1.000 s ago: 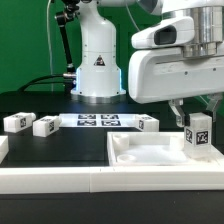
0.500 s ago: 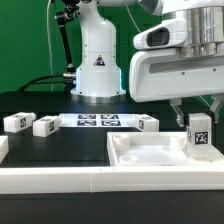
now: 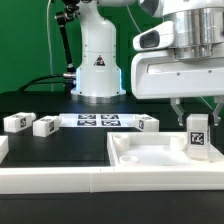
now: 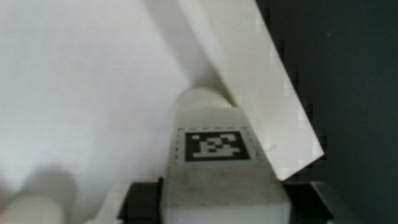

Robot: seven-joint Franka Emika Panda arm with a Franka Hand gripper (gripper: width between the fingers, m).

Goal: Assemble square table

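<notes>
One short white tagged plastic leg (image 3: 197, 138) stands upright at the corner of the white square plastic slab with raised rim (image 3: 145, 152) on the exterior view's right. It is clamped in the two-finger gripper (image 3: 198, 112), and the wrist view shows both dark pads (image 4: 143, 200) against its sides. Risk: if the leg sits crooked in its corner seat, turning it could jam the joint or drag the unsecured slab round; three loose white legs (image 3: 45, 125) wait near the marker board (image 3: 95, 121).
</notes>
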